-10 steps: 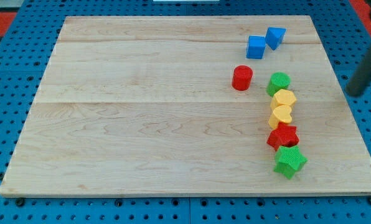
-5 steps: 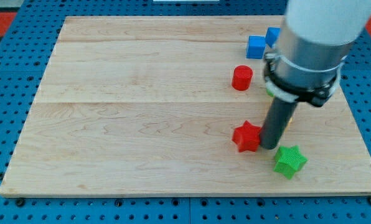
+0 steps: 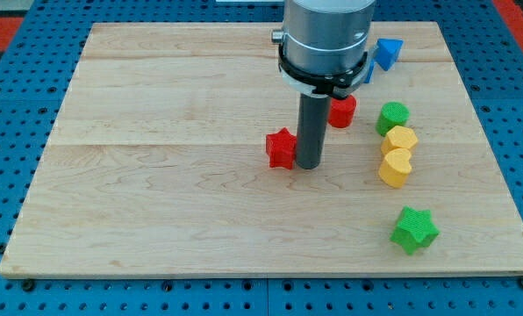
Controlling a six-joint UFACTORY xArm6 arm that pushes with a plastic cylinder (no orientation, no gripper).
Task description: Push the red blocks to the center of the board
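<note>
- The red star (image 3: pixel 281 147) lies near the middle of the board (image 3: pixel 156 175), a little to the view's right of centre.
- My tip (image 3: pixel 309 165) stands just beside the star on its right side, touching it or nearly so; the rod is upright and holds nothing, being a bare pushing end.
- The red cylinder (image 3: pixel 342 110) sits above and to the right of the star, partly hidden behind the rod and the grey arm housing (image 3: pixel 325 39); nearly all of it shows.
- The rod stands between the star and the cylinder, so the two red blocks are apart, one on each side of it.
- To the right of the cylinder is a column of three blocks: a green block (image 3: pixel 391 117) at the top, a yellow block (image 3: pixel 401 140) touching it below, and a yellow heart (image 3: pixel 395 167) touching that one.
- The column is near the cylinder but apart from it, and well apart from the star.
- A green star (image 3: pixel 413 229) lies alone toward the view's bottom right, well apart from the column and from both red blocks.
- A blue block (image 3: pixel 387 53) shows at the view's top right, beside the arm housing; another blue block, just to its left, is mostly hidden behind the housing.
- Nothing stands on the board to the left of the red star.
</note>
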